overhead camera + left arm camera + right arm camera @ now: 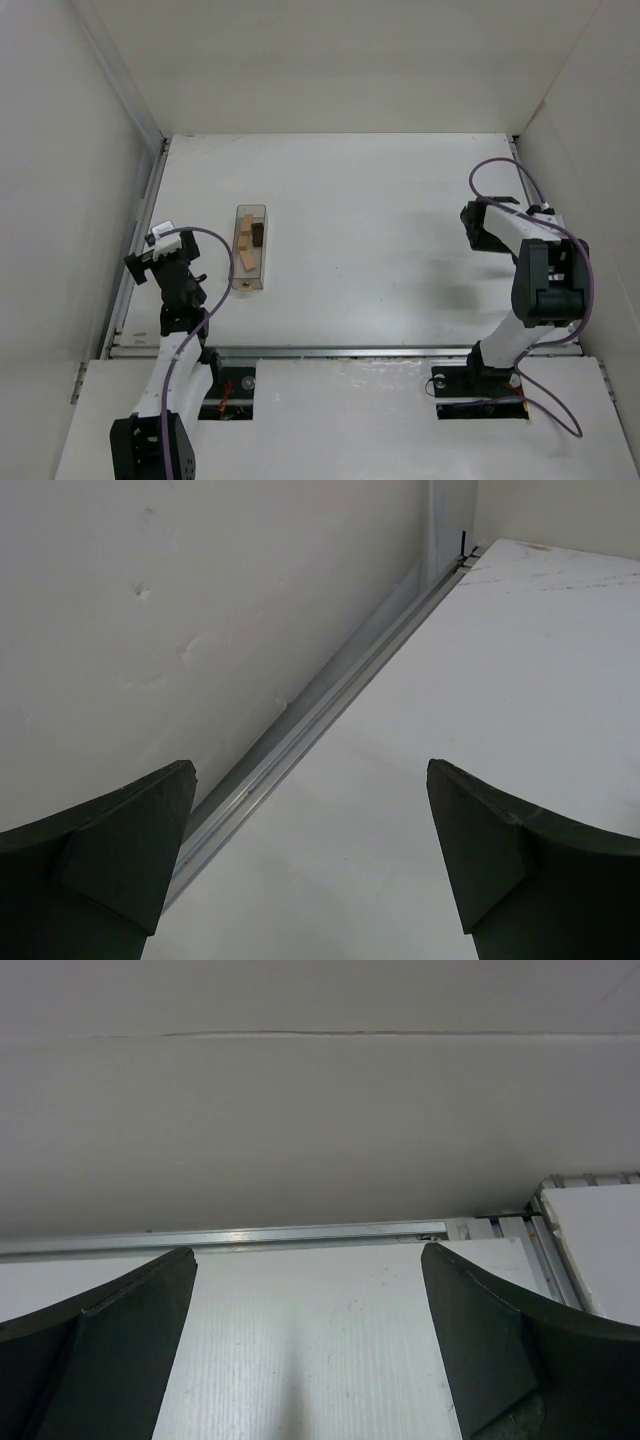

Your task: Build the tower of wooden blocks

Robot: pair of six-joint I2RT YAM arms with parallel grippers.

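Wood blocks (246, 257) lie lengthwise near-to-far inside clear box (250, 213).

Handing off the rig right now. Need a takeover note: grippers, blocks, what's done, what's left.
Left gripper: open, empty, facing the rail at the table's left edge.
Right gripper: open, empty, over the right side, far from the blocks.
Wood blocks: lying loose inside the clear box, left part of the table.
Done: nothing built.
Left: take the blocks out and build the whole tower.
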